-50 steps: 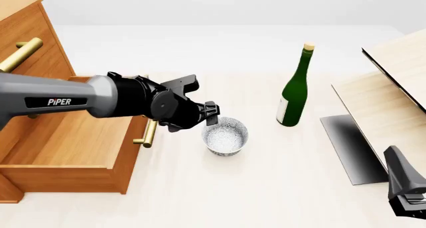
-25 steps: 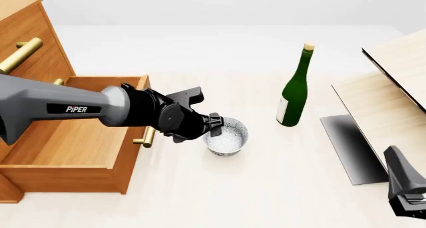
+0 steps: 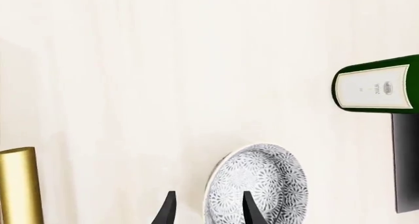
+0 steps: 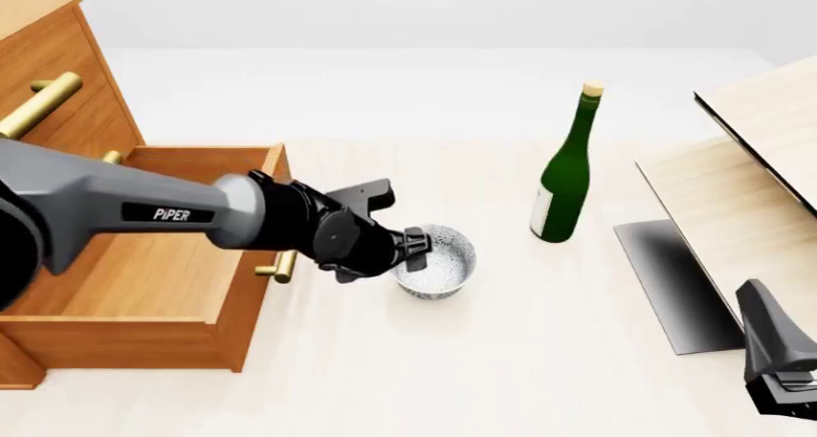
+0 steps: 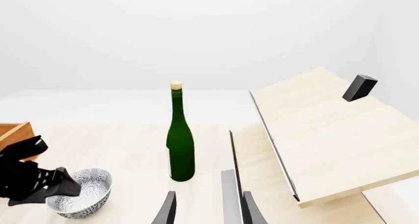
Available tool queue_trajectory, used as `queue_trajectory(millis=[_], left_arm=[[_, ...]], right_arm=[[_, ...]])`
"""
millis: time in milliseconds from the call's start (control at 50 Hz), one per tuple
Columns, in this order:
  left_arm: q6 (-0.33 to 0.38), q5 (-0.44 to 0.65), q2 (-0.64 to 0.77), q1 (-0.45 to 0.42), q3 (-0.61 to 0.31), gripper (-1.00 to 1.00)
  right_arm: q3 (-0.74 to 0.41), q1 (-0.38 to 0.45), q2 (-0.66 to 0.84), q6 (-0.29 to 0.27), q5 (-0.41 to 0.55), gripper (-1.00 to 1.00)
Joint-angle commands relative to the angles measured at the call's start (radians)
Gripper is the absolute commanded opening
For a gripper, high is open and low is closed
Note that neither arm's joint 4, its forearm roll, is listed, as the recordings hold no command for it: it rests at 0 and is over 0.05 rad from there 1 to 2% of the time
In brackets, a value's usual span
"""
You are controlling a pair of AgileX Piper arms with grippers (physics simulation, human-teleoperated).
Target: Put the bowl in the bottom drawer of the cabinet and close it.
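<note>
The right hand (image 4: 782, 384) sits nearest me, parked low at the desk's (image 4: 511, 360) near edge with its fingers apart on nothing, well clear of the work so the other arm has room.

Further in, the left hand (image 4: 415, 247) is at the bowl (image 4: 434, 260). Its fingers are spread, and in the wrist view one finger (image 3: 252, 209) lies over the bowl's inside while the other stands just outside the wall. It looks set to pinch the rim, a sensible hold for a deep round bowl too wide to span. I judge the grip not yet closed; whether a finger already touches the rim I cannot tell.

The bowl stands upright on the desk under that hand, just beside the drawer's brass handle (image 4: 286, 263). The drawer (image 4: 141, 274) lies pulled open behind the hand's wrist, ready to receive the bowl with only a short carry.

Beyond the hand stands a bottle (image 4: 565, 169), well apart, and the cabinet (image 4: 64, 83) rises behind the drawer.
</note>
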Motion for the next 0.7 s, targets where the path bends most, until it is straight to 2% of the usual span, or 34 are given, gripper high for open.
queue_trajectory(millis=[20, 60, 80, 700], left_arm=[[-0.018, -0.017, 0.009, 0.010, 0.042, 1.00], [-0.022, -0.021, 0.008, 0.008, 0.045, 1.00], [-0.021, -0.019, 0.010, 0.011, 0.044, -1.00], [-0.023, 0.025, -0.099, 0.019, 0.065, -1.00]], right_arm=[[0.000, 0.000, 0.000, 0.000, 0.000, 1.00], [0.000, 0.000, 0.000, 0.000, 0.000, 1.00], [0.000, 0.000, 0.000, 0.000, 0.000, 1.00], [0.000, 0.000, 0.000, 0.000, 0.000, 1.00]])
